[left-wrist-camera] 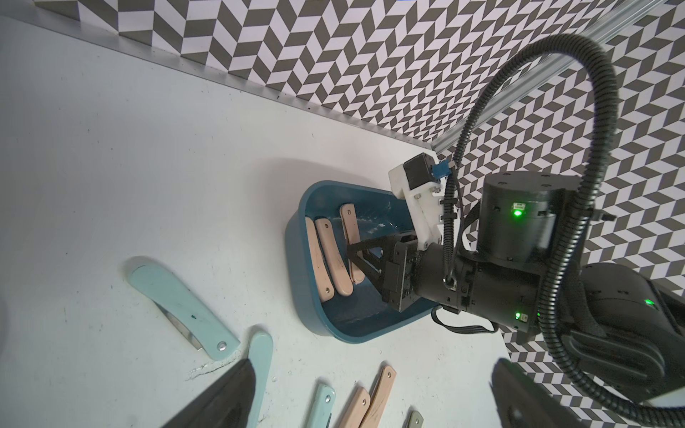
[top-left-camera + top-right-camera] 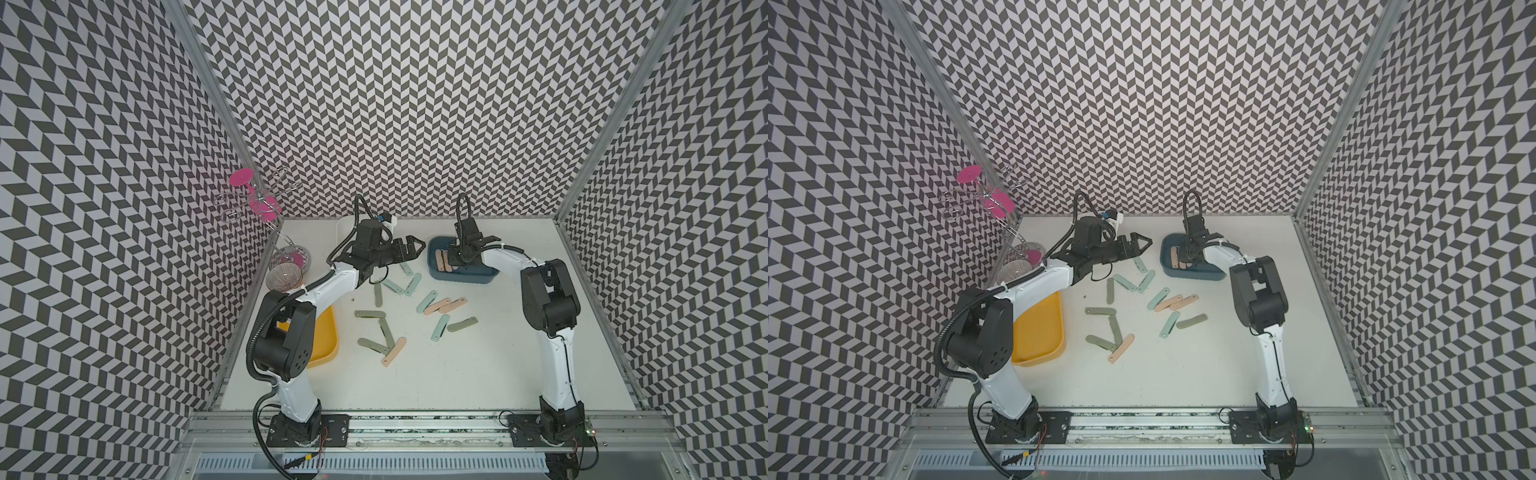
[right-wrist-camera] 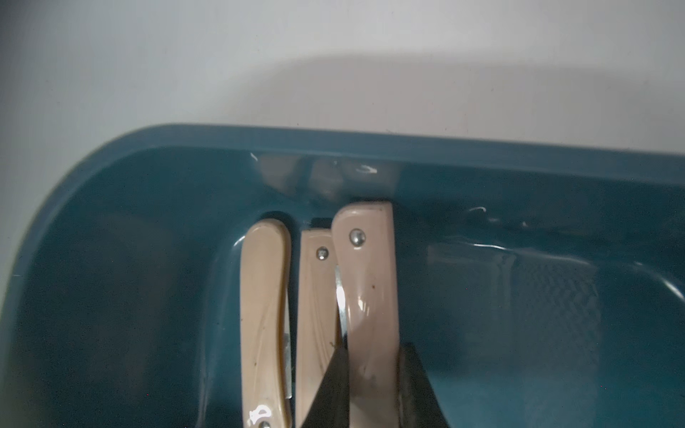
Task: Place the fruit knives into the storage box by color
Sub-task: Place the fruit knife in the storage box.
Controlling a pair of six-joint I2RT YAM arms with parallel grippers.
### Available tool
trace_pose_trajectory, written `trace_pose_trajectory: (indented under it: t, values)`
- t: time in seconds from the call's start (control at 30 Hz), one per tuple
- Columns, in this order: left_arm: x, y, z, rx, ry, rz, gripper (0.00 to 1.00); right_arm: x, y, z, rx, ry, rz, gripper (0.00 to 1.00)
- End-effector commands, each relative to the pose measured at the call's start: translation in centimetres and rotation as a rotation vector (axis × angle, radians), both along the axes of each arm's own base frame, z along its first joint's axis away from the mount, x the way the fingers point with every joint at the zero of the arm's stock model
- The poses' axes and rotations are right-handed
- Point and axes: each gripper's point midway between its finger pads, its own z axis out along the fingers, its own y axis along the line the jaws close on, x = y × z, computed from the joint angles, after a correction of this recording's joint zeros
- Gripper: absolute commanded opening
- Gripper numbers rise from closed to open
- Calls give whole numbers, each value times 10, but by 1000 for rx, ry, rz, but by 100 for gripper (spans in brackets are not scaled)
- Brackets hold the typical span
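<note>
Knife [image 3: 367, 278] in right gripper [image 3: 374, 350]: plain only from right wrist.

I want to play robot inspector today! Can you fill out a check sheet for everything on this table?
Surface: white table, few specks.
Job's things: blue storage box holds peach knives; loose knives, mint, olive and peach, lie scattered.
Clutter: yellow tray, wire rack with pink discs, ribbed bowl.
Tools: left tool open above loose knives; right tool shut on held knife inside box.
Cables: black hoses on both arms, nothing snagged.
Surroundings: chevron walls, metal frame.
</note>
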Motion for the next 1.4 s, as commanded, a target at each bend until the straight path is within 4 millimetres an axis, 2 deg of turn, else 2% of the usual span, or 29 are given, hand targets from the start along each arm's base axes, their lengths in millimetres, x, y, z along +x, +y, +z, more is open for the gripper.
trace_pose_trajectory:
  t: [0.0,0.23,0.33,0.47,0.57,0.7,0.83,0.93,1.1,1.23,1.37]
  values:
    - [7,0,12,-20,-32,4,100,12,2,0,40,-19,-4,18]
    - [9,2,11,-19,-32,11,100,13,-1,-11,48,1,-13,20]
    - [9,2,11,-20,-30,13,100,13,-1,-12,59,5,-18,25]
    - [10,2,11,-19,-31,14,100,16,-4,-4,72,-1,-23,34]
    - [8,3,11,-16,-28,16,100,18,-5,15,89,-27,-25,37]
    - [4,6,16,-15,-31,19,100,18,-3,57,127,-88,-20,43]
    - [-6,11,22,-12,-38,29,100,7,2,99,191,-140,4,49]
    - [-18,18,25,-10,-41,39,100,-10,8,124,242,-167,20,57]
    - [-48,36,24,3,-33,66,100,-57,27,150,258,-202,58,71]
    - [-77,52,14,20,-10,91,100,-104,50,153,250,-207,103,79]
    - [-112,65,-8,46,43,107,100,-152,70,140,254,-188,131,87]
